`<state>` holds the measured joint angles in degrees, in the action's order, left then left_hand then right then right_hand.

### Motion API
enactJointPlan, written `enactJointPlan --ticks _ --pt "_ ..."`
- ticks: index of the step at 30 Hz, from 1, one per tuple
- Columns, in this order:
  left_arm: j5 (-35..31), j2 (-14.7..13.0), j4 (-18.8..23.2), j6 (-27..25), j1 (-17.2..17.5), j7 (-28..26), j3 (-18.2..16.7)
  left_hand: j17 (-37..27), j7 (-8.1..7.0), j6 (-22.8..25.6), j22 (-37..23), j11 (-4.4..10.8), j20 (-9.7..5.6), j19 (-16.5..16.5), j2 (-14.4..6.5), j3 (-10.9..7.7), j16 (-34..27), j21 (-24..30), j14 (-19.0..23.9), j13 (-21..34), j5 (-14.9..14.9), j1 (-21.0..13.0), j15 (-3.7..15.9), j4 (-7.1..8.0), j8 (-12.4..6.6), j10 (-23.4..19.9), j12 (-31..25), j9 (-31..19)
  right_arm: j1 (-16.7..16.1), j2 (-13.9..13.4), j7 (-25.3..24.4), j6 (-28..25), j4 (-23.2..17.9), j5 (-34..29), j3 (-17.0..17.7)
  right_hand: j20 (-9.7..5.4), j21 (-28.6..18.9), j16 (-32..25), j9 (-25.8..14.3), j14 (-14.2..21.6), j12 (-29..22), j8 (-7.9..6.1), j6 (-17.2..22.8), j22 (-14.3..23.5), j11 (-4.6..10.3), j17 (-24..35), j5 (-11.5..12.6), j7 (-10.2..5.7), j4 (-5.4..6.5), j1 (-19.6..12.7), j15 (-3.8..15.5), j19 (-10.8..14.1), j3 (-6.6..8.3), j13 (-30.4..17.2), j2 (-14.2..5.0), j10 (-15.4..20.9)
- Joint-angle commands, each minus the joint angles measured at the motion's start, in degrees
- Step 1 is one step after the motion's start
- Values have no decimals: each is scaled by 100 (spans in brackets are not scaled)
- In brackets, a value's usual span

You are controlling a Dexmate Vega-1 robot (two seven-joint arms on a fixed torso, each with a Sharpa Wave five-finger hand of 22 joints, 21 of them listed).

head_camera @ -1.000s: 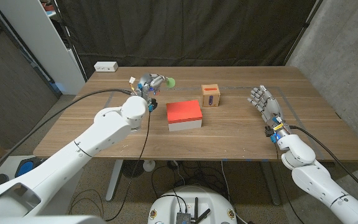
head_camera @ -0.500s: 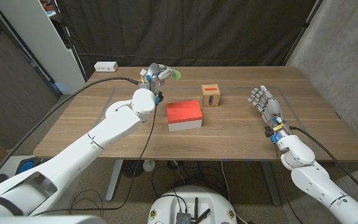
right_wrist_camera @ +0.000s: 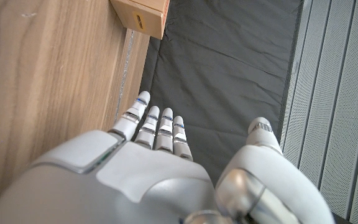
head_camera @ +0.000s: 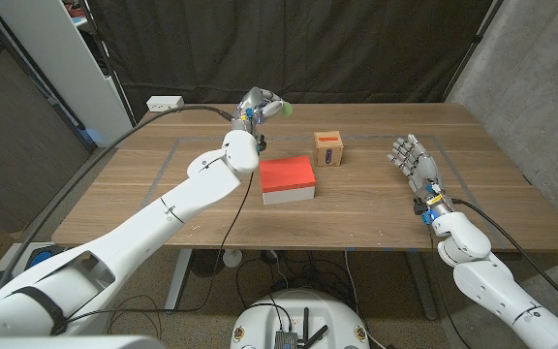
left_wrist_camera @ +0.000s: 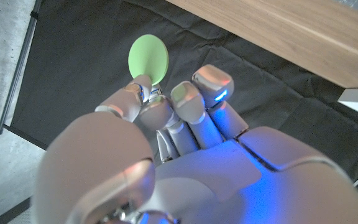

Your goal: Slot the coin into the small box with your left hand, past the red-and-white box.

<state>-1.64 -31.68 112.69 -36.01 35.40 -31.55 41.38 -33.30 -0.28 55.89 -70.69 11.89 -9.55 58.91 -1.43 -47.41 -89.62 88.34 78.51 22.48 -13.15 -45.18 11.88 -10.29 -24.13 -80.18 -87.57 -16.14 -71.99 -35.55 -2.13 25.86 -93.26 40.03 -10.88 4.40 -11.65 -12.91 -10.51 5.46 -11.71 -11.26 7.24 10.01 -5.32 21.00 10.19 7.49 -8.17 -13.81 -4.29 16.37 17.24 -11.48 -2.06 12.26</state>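
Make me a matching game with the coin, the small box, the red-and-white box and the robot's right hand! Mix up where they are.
Things:
1. coin
2. small box
3. red-and-white box
4. right hand

Places or states:
A. open, holding nothing, at the table's right side
B. pinched in the left hand, above the table's far edge
C. on the table, nearest the robot
D. on the table, brown, with a red top label

Pairs: 1-B, 2-D, 3-C, 4-A

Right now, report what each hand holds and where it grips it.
The left hand pinches the green coin by its lower edge between fingertips. The right hand holds nothing, fingers apart.
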Motion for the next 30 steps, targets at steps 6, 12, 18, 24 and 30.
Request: enactJointPlan --ticks 6,12,18,24,30 --pt "-1090 655 -807 -198 -616 437 496 -37 28 135 -34 12 -269 44 59 26 1 34 64 38 -31 -28 -4 -7 -32 -38 -15 -22 15 29 42 12 81 48 7 13 16 -9 -24 57 -1 -8 12 6 -4 1 18 4 -22 5 16 42 -14 -7 -59 60" --pt "-1347 892 -1138 -305 -864 571 713 -57 22 139 -33 15 -270 51 66 29 -2 33 72 73 -33 -21 -5 -6 -33 -58 -39 -28 45 48 62 2 127 92 7 11 17 -9 -24 58 -3 -9 14 6 -5 -1 19 7 -23 1 18 42 -11 -7 -64 66" --pt "-1573 1100 -1488 -338 -1124 739 950 -70 6 162 -33 14 -270 66 71 36 16 42 56 103 -32 -18 -6 -5 -41 -45 -40 -38 50 55 67 5 164 108 15 11 19 -9 -24 58 -2 -9 15 6 7 -4 21 5 -25 -6 20 40 -6 -7 -71 66" --pt "-1869 1274 -1799 -502 -1417 975 1271 -94 11 170 -40 15 -269 45 75 28 20 47 61 105 -36 -24 -3 -10 -47 -35 -27 -49 24 51 72 44 169 116 45 7 20 -9 -23 59 -1 -9 14 6 2 -6 23 7 -27 -11 21 41 -3 -7 -76 67" --pt "-2074 1495 -2018 -949 -1727 1331 1553 -119 -8 182 -36 14 -270 39 88 33 11 44 72 114 -36 -12 -4 -4 -51 -36 -24 -55 2 50 73 58 157 128 62 8 21 -10 -23 62 0 -10 17 6 2 -8 23 10 -28 -15 20 42 0 -7 -80 64"
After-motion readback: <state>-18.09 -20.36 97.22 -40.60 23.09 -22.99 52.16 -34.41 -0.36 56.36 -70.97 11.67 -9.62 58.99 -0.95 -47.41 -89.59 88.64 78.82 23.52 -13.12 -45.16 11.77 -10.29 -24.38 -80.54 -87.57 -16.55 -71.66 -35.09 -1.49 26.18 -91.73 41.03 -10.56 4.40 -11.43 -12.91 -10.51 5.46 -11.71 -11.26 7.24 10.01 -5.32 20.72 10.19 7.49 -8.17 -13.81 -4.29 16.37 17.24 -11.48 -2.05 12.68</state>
